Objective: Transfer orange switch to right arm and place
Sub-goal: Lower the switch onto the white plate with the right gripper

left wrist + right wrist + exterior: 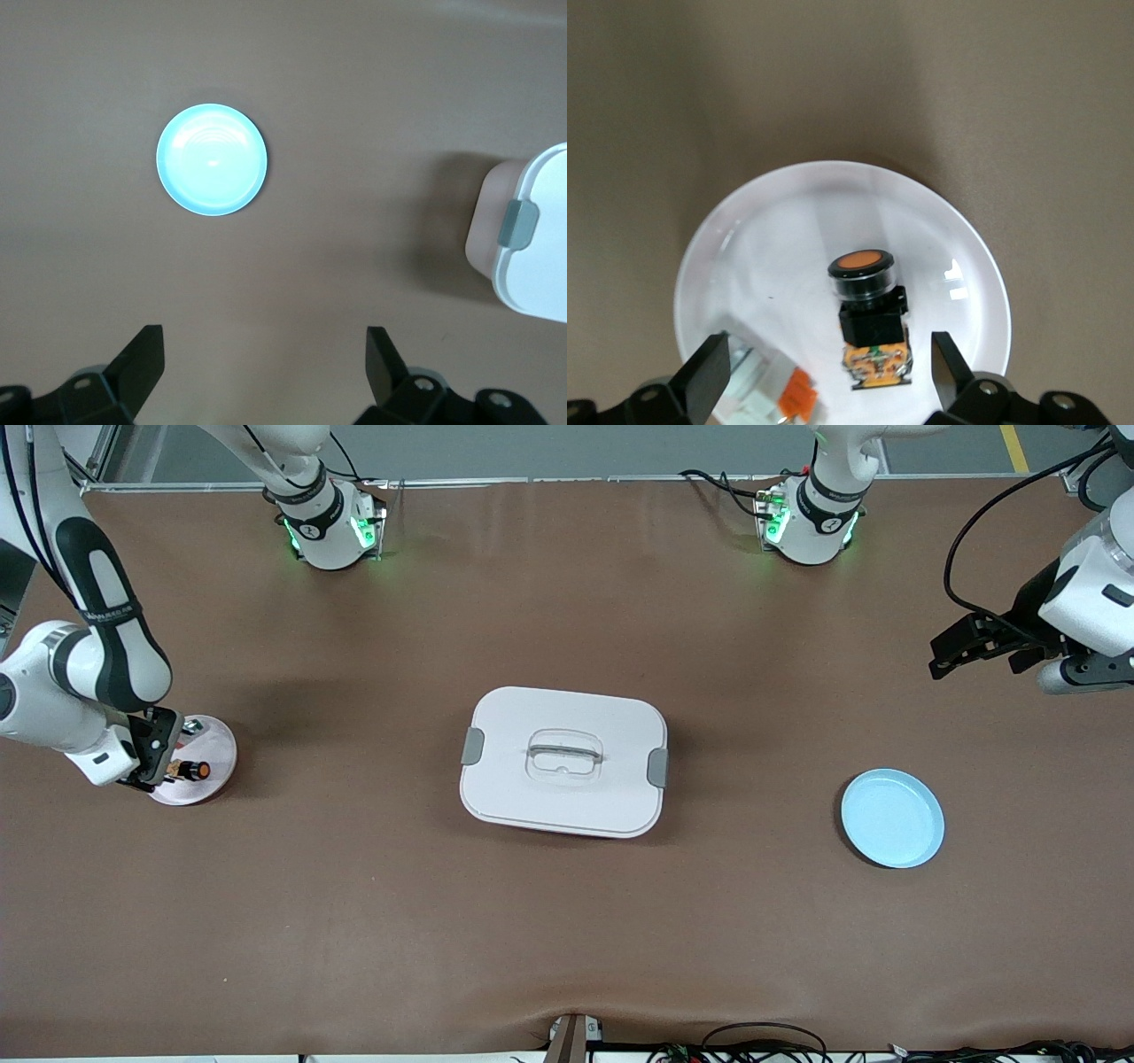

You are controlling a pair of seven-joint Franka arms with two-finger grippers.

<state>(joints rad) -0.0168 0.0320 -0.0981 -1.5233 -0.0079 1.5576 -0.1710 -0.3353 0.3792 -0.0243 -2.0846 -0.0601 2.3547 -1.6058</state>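
The orange switch (868,314), a black push-button with an orange cap, lies on its side on the white plate (788,230) at the right arm's end of the table; the front view shows the switch (193,770) there too. My right gripper (824,376) hangs just over the plate (217,740), open, its fingers standing apart on either side of the switch's terminal end without touching it. My left gripper (266,359) is open and empty, up in the air over bare table at the left arm's end, and shows as a dark hand (979,642) in the front view.
A small white-and-grey part with an orange bit (766,390) lies on the same white plate beside the switch. A white lidded box (564,760) sits mid-table. A light blue plate (892,817) lies toward the left arm's end.
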